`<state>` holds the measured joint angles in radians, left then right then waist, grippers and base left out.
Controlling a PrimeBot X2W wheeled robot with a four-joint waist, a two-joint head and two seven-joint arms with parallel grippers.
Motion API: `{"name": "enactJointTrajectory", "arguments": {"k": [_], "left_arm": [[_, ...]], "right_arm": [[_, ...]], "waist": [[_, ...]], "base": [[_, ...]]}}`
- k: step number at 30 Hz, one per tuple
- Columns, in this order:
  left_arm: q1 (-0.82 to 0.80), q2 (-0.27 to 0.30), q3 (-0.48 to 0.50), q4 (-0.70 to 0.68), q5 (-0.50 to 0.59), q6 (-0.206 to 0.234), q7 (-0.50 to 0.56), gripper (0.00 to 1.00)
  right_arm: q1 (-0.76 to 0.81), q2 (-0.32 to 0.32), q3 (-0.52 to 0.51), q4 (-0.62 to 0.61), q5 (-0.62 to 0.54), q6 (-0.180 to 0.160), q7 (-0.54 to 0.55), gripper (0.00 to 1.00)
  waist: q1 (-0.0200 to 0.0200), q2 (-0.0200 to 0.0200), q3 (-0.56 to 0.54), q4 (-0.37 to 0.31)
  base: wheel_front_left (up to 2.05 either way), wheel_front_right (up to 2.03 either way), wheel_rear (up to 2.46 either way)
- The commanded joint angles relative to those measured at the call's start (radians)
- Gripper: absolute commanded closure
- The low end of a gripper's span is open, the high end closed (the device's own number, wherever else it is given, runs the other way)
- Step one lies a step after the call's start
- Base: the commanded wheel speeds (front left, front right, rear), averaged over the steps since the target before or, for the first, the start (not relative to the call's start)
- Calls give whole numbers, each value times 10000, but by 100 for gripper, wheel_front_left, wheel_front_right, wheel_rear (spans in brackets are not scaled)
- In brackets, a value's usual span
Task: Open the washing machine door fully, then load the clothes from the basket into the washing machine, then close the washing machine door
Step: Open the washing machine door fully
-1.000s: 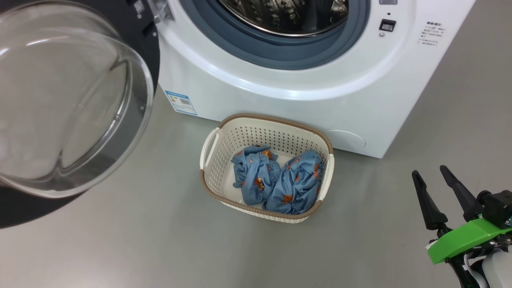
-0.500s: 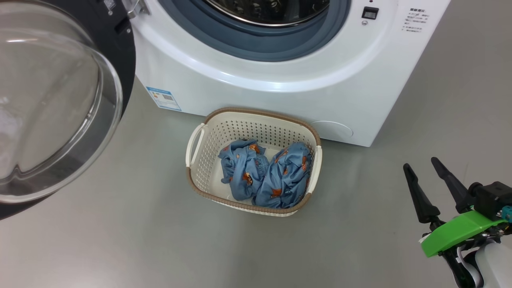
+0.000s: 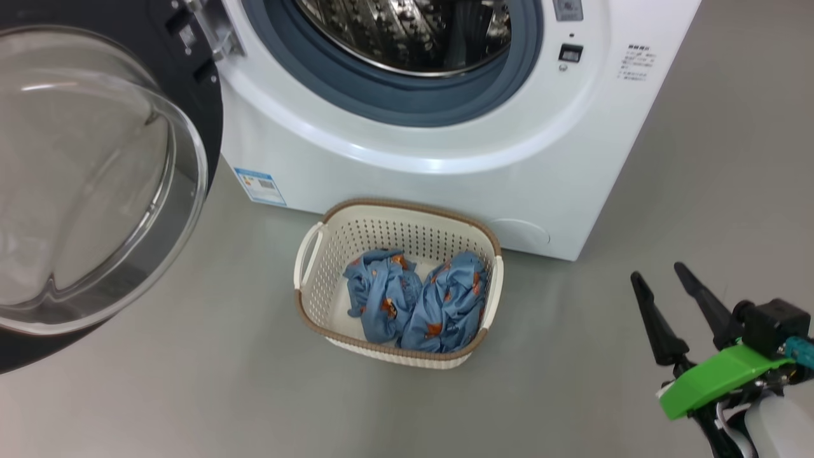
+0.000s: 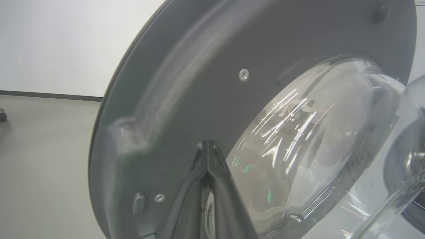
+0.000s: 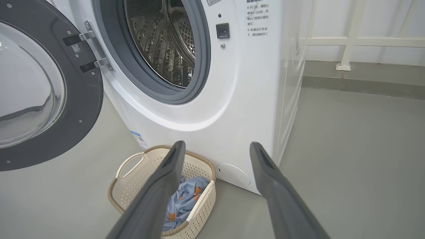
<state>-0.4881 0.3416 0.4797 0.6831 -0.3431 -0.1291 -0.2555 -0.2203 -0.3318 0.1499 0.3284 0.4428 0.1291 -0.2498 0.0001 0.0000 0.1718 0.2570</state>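
Currently the washing machine door (image 3: 95,178) is seen swung wide open at the left of the washing machine (image 3: 445,172), with its clear glass bowl bulging toward the head camera and the dark inner ring around it. The steel drum (image 3: 413,32) is exposed behind the grey-blue gasket (image 3: 394,105). The basket (image 3: 407,207) is set on the grey floor (image 3: 191,394) just in front of the machine's lower front, near a small blue label (image 3: 259,186). Both clothes (image 3: 413,302) are bunched side by side inside the basket, touching each other. The right tool (image 3: 658,273) is held at the lower right of the head view, well apart from the basket, with fingers spread wide and nothing between them; in the right wrist view it is pointed toward the basket and the machine front. The left tool (image 4: 207,146) is seen in the left wrist view with fingers pressed together and nothing gripped, tips right by the door's dark inner ring beside the glass; contact cannot be told
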Motion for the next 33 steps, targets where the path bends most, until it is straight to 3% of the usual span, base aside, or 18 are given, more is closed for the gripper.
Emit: {"name": "enactJointTrajectory", "arguments": {"k": [1,7,8,11,12,14,22,33], "left_arm": [[276,460,187,-420,-84,-13,-62,100],[1546,-51,-172,-1445,-163,-14,-62,100],[1708,-129,-213,-1565,-165,-14,-62,93],[2138,-342,-336,-1912,-180,-14,-62,56],[2283,-420,-401,-2036,-186,-14,-62,34],[2536,-557,-487,-2269,-178,-14,-62,2],[3163,-930,-1022,-2841,-123,-15,-63,0],[3622,-989,-2257,-3539,-106,-15,-63,0]], "right_arm": [[234,-62,224,-200,99,16,-120,0],[479,-12,250,-201,236,16,-120,0],[508,-11,240,-207,255,16,-120,0],[609,-13,243,-228,297,16,-120,0],[643,-7,230,-238,301,16,-120,0],[718,3,199,-270,310,16,-120,0],[927,22,70,-344,314,16,-120,0],[1087,69,-159,-443,275,16,-120,0]], "waist": [[0,0,-207,-9],[0,0,-587,-70],[0,0,-631,-88],[0,0,-787,-172],[0,0,-842,-210],[0,0,-921,-289],[0,0,-1099,-679],[0,0,-1146,-1596]], "base": [[0,0,0],[0,0,0],[0,0,0],[0,0,0],[0,0,0],[0,0,0],[0,0,0],[0,0,0]]}}
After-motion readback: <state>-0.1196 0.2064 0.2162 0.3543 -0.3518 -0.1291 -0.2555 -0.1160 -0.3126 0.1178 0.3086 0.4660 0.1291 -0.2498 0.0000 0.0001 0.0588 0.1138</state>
